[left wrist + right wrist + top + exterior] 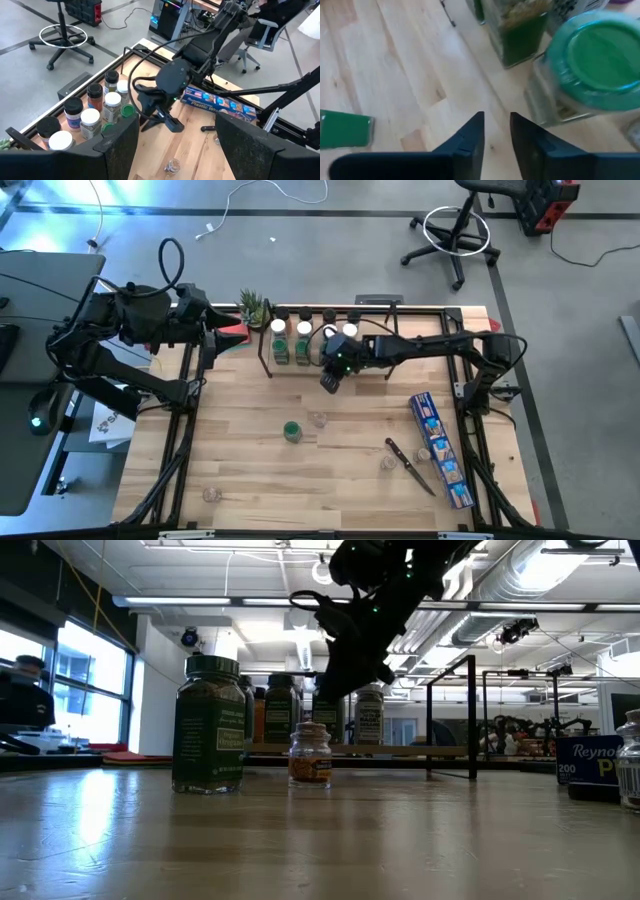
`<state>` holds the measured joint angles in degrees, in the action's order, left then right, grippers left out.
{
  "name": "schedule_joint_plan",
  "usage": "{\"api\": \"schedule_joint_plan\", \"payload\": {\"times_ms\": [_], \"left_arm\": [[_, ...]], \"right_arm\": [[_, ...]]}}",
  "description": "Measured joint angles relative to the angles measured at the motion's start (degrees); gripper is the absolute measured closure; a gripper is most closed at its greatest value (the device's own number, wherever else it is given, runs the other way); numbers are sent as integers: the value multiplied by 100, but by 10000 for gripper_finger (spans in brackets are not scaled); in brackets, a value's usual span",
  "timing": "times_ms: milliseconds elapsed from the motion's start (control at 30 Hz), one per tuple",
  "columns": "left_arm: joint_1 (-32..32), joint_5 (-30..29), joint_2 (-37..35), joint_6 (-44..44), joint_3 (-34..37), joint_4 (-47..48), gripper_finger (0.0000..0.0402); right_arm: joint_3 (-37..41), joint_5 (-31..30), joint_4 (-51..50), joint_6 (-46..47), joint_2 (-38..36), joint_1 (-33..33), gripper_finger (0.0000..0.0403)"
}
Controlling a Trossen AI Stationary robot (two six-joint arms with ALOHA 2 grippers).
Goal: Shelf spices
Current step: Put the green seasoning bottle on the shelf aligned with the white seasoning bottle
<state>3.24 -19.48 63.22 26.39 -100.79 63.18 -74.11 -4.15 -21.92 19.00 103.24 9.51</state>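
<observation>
Near edge of table (250, 480): one small clear jar (211, 494) at the left corner, another (388, 463) beside a black-handled knife (409, 465), long blue box (441, 436) on the right side. Mid-table: green-capped jar (292, 430) w/ a small clear-capped jar (319, 419) just right of it; low view shows that pair upright.

Right gripper (496, 131) hangs over bare wood just in front of the shelf (330, 360), fingers (470, 140) nearly together, narrow gap, nothing btwn them. Green-capped jar (592, 55) sits close beside it.

Shelf at far edge holds abt eleven jars in three rows, green caps in front, white caps (90, 116) in the middle, black caps (73, 105) behind.

Left gripper (175, 145) waits off the far-left corner, fingers wide apart, empty.
</observation>
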Motion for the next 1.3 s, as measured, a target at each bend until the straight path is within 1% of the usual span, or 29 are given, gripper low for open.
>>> {"api": "schedule_joint_plan", "payload": {"times_ms": [133,300,367,633,733,933,1100,1167,1233,1300], "left_arm": [[1,12,9,2,0,2,145],[1,10,9,42,0,2,145],[1,10,9,45,0,0,145],[1,7,9,59,0,2,145],[0,6,13,61,0,2,145],[1,6,13,110,0,7,145],[2,82,13,154,0,226,145],[2,89,13,154,28,358,145],[1,90,14,155,69,474,145],[3,87,34,190,70,610,145]], "right_arm": [[0,-155,-62,-4,-7,39,341],[-2,-198,-111,-206,-21,41,341],[-2,-317,-141,-251,-21,41,341],[-7,-633,-301,-240,-85,41,341],[-7,-624,-428,-246,-154,41,341],[-7,-349,-813,-268,-628,-132,341],[-9,474,-844,-543,-1090,-465,341],[-9,646,-706,-469,-1164,-649,341],[-9,648,-562,-406,-1186,-835,341],[-9,336,-583,-380,-1175,-995,340]]}}
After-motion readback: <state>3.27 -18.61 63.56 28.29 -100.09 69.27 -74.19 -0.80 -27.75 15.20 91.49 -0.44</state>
